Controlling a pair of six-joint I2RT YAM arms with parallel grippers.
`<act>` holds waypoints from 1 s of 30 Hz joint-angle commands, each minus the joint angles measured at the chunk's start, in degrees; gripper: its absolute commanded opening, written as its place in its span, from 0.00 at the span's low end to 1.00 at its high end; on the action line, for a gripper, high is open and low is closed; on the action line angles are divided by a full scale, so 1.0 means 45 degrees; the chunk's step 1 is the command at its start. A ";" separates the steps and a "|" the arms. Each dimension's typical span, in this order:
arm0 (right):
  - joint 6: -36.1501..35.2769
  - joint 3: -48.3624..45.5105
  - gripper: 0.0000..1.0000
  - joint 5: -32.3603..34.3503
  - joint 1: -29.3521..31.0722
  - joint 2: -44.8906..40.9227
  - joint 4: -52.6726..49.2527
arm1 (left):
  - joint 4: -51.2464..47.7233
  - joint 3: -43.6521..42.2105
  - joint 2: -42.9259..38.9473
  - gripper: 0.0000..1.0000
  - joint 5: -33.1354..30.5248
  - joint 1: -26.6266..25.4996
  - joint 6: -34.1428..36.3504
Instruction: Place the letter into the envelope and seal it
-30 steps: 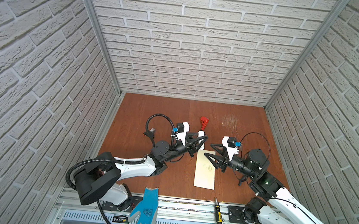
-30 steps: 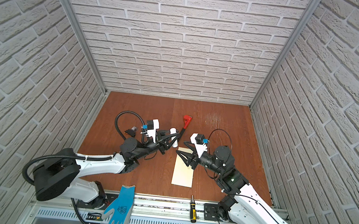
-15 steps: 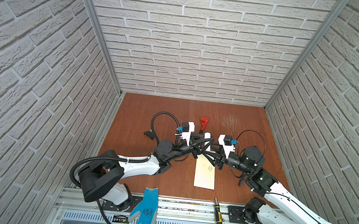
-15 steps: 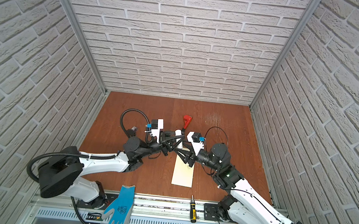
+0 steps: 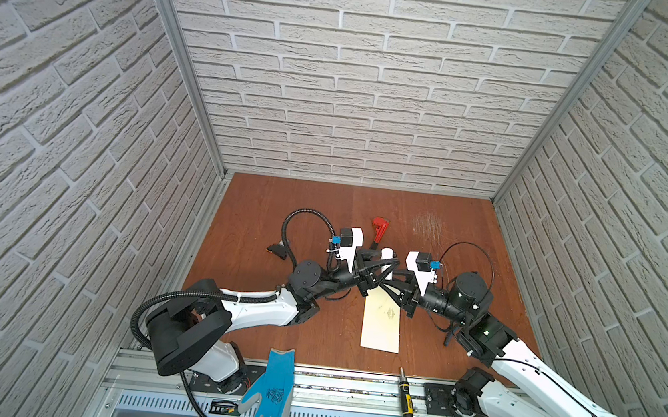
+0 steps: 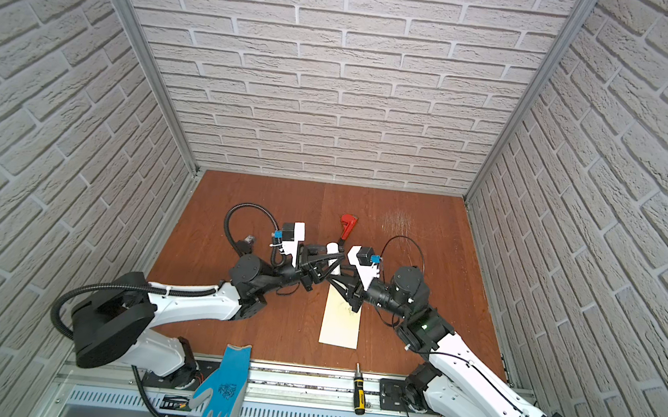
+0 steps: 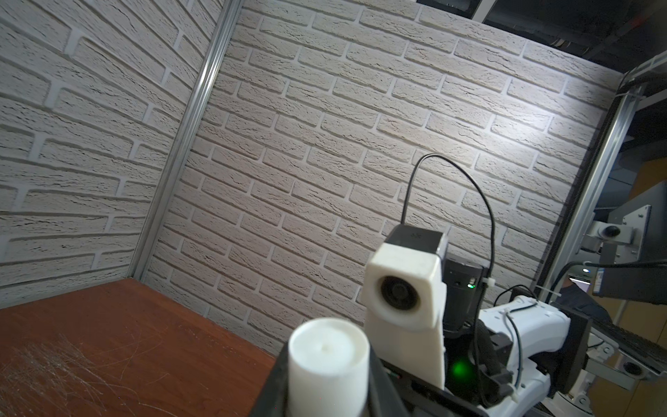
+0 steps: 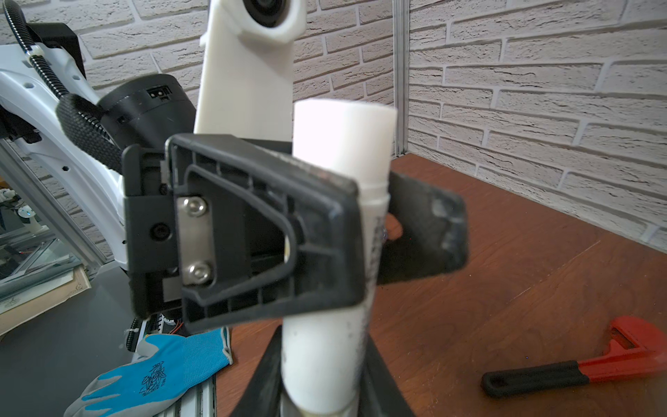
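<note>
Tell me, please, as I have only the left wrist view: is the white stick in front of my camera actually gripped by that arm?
Observer: Yes. The right wrist view shows the left pincer clamped across the middle of the stick.
Operator: Thank you. Is the right pincer on it as well?
Observer: It is. The right pincer is closed on the stick's other end, the one hidden from your camera.

Both top views look down; wrist views face each other.
</note>
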 commanded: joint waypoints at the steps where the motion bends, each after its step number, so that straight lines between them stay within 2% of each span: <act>1: 0.0032 0.0320 0.07 -0.0519 0.0087 -0.0400 0.0441 | 0.0946 0.0282 0.0259 0.36 0.0335 -0.0051 -0.0221; 3: 0.0018 0.0431 0.07 -0.0519 0.0087 -0.0489 0.0190 | 0.0946 0.0184 0.0281 0.40 0.0440 -0.0042 -0.0325; 18: -0.0023 0.0859 0.07 0.0386 0.0097 -0.0661 -0.0976 | 0.0093 0.0056 0.0117 0.46 0.1655 -0.0028 -0.0640; 21: -0.0025 0.0898 0.07 0.0436 0.0094 -0.0666 -0.1048 | -0.0220 0.0002 -0.0002 0.43 0.1715 -0.0039 -0.0467; 25: -0.0047 0.0947 0.07 0.0495 0.0097 -0.0647 -0.1155 | -0.0351 -0.0039 -0.0109 0.33 0.1694 -0.0032 -0.0276; 30: -0.0009 0.0908 0.07 0.0612 0.0095 -0.0685 -0.1175 | -0.0424 -0.0060 -0.0129 0.29 0.1659 -0.0025 -0.0187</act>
